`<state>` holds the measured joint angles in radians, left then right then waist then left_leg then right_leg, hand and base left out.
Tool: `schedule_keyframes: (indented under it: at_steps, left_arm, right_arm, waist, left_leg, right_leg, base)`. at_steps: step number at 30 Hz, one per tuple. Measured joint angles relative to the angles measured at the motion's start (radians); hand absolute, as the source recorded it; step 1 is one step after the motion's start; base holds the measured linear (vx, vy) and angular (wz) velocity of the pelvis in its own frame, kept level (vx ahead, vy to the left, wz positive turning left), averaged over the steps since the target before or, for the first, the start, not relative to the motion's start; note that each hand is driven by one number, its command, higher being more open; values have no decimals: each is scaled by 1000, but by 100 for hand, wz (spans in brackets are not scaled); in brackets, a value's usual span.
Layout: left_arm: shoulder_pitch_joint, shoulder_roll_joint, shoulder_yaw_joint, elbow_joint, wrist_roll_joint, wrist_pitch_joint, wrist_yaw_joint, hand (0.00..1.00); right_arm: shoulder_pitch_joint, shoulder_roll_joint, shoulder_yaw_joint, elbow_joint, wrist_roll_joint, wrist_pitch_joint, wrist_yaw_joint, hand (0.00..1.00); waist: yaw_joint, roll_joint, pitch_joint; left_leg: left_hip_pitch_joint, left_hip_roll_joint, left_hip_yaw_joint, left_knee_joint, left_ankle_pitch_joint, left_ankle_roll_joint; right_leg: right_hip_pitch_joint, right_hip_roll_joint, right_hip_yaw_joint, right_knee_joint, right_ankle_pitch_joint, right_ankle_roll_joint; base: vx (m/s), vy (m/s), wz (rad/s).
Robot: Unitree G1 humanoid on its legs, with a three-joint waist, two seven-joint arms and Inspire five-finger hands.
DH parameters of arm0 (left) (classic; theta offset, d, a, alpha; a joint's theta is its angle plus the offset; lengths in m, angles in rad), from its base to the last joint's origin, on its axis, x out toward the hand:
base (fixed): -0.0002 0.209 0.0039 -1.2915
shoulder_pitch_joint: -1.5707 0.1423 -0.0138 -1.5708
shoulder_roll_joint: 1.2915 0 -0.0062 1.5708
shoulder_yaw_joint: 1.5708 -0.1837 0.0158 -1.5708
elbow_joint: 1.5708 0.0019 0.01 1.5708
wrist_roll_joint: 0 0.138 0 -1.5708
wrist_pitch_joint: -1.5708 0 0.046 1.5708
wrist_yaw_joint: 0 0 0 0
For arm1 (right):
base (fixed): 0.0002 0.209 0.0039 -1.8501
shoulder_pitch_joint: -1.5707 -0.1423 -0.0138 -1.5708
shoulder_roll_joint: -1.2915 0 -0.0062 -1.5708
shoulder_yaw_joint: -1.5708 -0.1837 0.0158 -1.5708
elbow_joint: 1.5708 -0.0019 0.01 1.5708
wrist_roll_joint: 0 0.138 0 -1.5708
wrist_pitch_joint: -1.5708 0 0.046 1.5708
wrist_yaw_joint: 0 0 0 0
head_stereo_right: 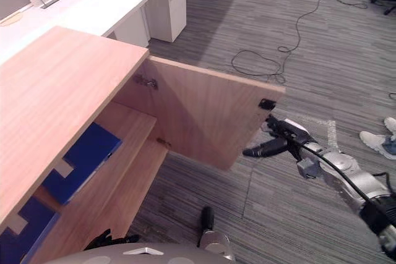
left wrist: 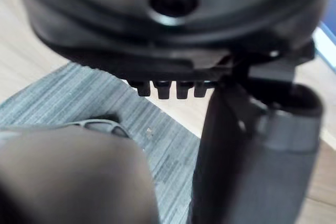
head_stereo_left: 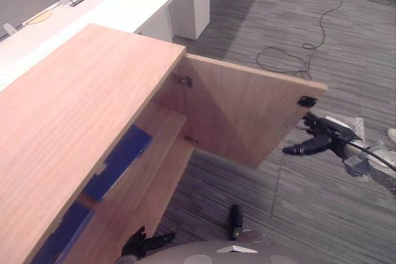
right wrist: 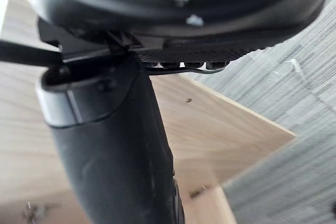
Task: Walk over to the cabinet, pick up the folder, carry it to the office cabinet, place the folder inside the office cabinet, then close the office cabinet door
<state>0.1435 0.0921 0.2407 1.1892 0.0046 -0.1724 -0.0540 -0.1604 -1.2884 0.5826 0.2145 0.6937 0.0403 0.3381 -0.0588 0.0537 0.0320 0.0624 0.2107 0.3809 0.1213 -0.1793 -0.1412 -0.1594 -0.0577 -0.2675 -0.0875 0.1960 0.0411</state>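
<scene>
**Door Closure: Hand Position at Free Edge**

Two blue folders stood on a shelf (head_stereo_left: 166, 127) inside the cabinet (head_stereo_left: 74, 109), left of centre in the frame. The door (head_stereo_left: 241, 112) stood wide open. As a rigid hinged panel, it should swing under light force, best applied at the free edge, away from the hinges. The right hand (head_stereo_left: 325, 137), right of centre, was released, with its fingers straight at that edge and thumb out. The left hand (head_stereo_left: 141, 243) hung relaxed at bottom left, holding nothing.
</scene>
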Motion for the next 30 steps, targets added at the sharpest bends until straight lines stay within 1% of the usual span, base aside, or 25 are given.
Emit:
schedule_keyframes:
  at_steps: [1, 3, 4, 5, 6, 7, 8, 9, 10, 11, 12, 13, 14, 15, 16, 18, 19, 20, 21, 23, 26, 27, 28, 30]
  left_arm:
    - [-3, 2, -5, 0, 2, 0, -1, 100]
    - [-2, 8, -20, 4, 2, 0, -2, 100]
    - [1, 5, -30, 15, 2, 0, 0, 100]
    - [1, -2, -37, 20, 3, 0, 2, 100]
    - [-1, 3, -38, 21, 6, 0, 1, 100]
    - [-13, 6, -37, 23, 6, 1, 2, 100]
    - [-16, 1, -38, 26, 7, 1, 5, 100]
    - [-21, -11, -41, 26, 7, 1, 7, 100]
    - [-21, -33, -44, 24, 7, 1, 10, 100]
    - [-24, -52, -49, 10, 7, -6, 11, 100]
    - [-29, -60, -51, -2, 6, -7, 9, 100]
    - [-30, -62, -60, -2, 7, -5, 9, 100]
    - [-26, -62, -68, -5, 7, -5, 6, 100]
    - [-22, -60, -68, -11, 7, -4, 6, 100]
    - [-14, -55, -68, -22, 7, -4, 9, 100]
    - [9, -29, -68, -22, 6, -1, 9, 100]
    - [14, -17, -68, -22, 6, -1, 8, 100]
    - [14, -14, -68, -22, 6, -1, 9, 100]
    - [16, -5, -66, -21, 6, 0, 9, 100]
    - [22, 4, -66, -19, 6, 0, 9, 100]
    - [22, 13, -68, -18, 6, 1, 10, 100]
    - [22, 14, -69, -18, 6, 2, 11, 100]
    - [21, 15, -70, -18, 6, 1, 11, 100]
    - [13, 15, -77, -18, 6, 1, 11, 100]
  right_arm:
    - [0, -12, 14, -25, -32, 17, 48, 100]
    - [-1, -15, 40, -62, -73, 27, 123, 100]
    - [-1, -16, 80, -117, -103, 32, 198, 100]
    - [0, -18, 98, -141, -104, 32, 226, 100]
    - [-1, -8, 125, -194, -110, 31, 280, 100]
    - [-2, 19, 139, -220, -110, 30, 318, 100]
    - [-2, 50, 150, -239, -119, 28, 352, 100]
    - [-1, 93, 167, -260, -120, 18, 363, 100]
    - [-3, 112, 171, -268, -120, 11, 366, 100]
    - [-6, 159, 172, -279, -117, -12, 366, 100]
    - [-14, 226, 175, -267, -117, -23, 365, 100]
    - [-17, 255, 175, -262, -115, -24, 358, 100]
    - [-27, 305, 174, -259, -102, -27, 348, 100]
    - [-30, 322, 173, -258, -90, -32, 347, 100]
    - [-30, 354, 174, -253, -87, -43, 347, 100]
    - [-7, 430, 174, -208, -87, -54, 339, 100]
    - [19, 465, 175, -174, -88, -54, 331, 100]
    - [33, 482, 175, -155, -89, -53, 327, 100]
    - [66, 525, 175, -103, -90, -53, 322, 100]
    - [90, 560, 177, -63, -94, -51, 312, 100]
    - [112, 618, 184, 29, -105, -50, 303, 100]
    - [112, 643, 184, 75, -144, -50, 299, 100]
    - [113, 656, 184, 105, -152, -51, 298, 100]
    - [113, 722, 169, 239, -252, -67, 268, 100]
  waist:
    - [0, -2, -3]
    - [4, -7, -22]
    - [7, 2, -47]
    - [7, 9, -60]
    - [18, 5, -67]
    - [25, 10, -73]
    - [35, 16, -78]
    - [55, 26, -81]
    - [68, 70, -99]
    - [68, 79, -91]
    - [78, 81, -94]
    - [87, 84, -99]
    - [94, 83, -98]
    - [95, 81, -97]
    - [98, 69, -101]
    - [104, 34, -104]
    - [106, 17, -106]
    - [110, 11, -107]
    - [110, -1, -109]
    - [110, -11, -109]
    - [108, -24, -102]
    - [109, -27, -100]
    - [109, -27, -100]
    - [111, -29, -100]
  left_leg:
    - [-1, 8, 0, 0, 0, 0]
    - [-9, 15, 0, -1, 0, 1]
    - [-28, 35, -3, -4, -1, 8]
    - [-41, 48, -2, -2, 0, 8]
    - [-48, 49, -4, 0, -1, -7]
    - [-51, 49, -11, -3, 5, -13]
    - [-56, 51, -23, -11, 9, -11]
    - [-56, 58, -35, -39, 18, 11]
    - [-60, 89, -46, -61, 28, 25]
    - [-74, 91, -52, -56, 46, -7]
    - [-72, 90, -78, -66, 74, -15]
    - [-72, 90, -86, -74, 80, -11]
    - [-73, 85, -94, -77, 94, -8]
    - [-74, 74, -96, -77, 100, -6]
    - [-70, 48, -99, -86, 112, 6]
    - [-71, 41, -104, -96, 124, 10]
    - [-71, 39, -105, -98, 127, 5]
    - [-71, 37, -105, -100, 129, 1]
    - [-68, 26, -107, -101, 129, 1]
    - [-68, 11, -108, -101, 127, -3]
    - [-60, -17, -113, -102, 123, -7]
    - [-52, -27, -117, -104, 119, -3]
    - [-51, -31, -120, -104, 116, -3]
    - [-51, -48, -132, -103, 111, 4]
  right_leg:
    - [-1, 9, 0, 0, -1, -1]
    - [-13, 19, 4, 0, -3, -2]
    - [-34, 31, 9, 7, -12, 0]
    - [-44, 41, 2, 8, -16, -1]
    - [-83, 45, 22, 61, -14, -66]
    - [-72, 56, 12, 37, -13, -56]
    - [-62, 65, 2, 1, -8, -47]
    - [-69, 72, -10, 6, -41, -6]
    - [-84, 82, -34, 41, -65, -16]
    - [-159, 51, 31, 284, -160, -111]
    - [-145, 42, 28, 280, -194, -59]
    - [-123, 47, 19, 244, -187, -58]
    - [-93, 52, 2, 196, -175, -45]
    - [-80, 53, -4, 176, -169, -40]
    - [-63, 59, -9, 143, -153, -40]
    - [-39, 63, -30, 91, -134, -38]
    - [-25, 63, -35, 66, -117, -40]
    - [-19, 62, -36, 56, -110, -39]
    - [2, 56, -38, 27, -90, -34]
    - [11, 43, -40, 5, -68, -22]
    - [24, 14, -45, 3, -58, -15]
    - [34, 4, -47, 2, -55, -15]
    - [37, -1, -50, 2, -54, -14]
    - [43, -18, -58, 2, -49, -8]
  base:
    - [-52, -72, -7]
    - [-67, -55, -13]
    - [-78, -62, -19]
    - [-39, -29, -23]
    - [-1, -13, -10]
    - [14, -30, -5]
    - [-8, -56, 7]
    - [-12, -42, 8]
    - [39, 12, 34]
    - [97, -9, 63]
    - [104, -31, 72]
    - [46, -87, 63]
    - [10, -48, 42]
    - [13, -5, 45]
    - [27, 38, 26]
    - [47, 83, 19]
    - [47, 111, 17]
    - [46, 153, 14]
    - [58, 180, 7]
    - [52, 199, 7]
    - [39, 208, 12]
    - [51, 197, 14]
    - [49, 183, 17]
    - [47, 158, 15]
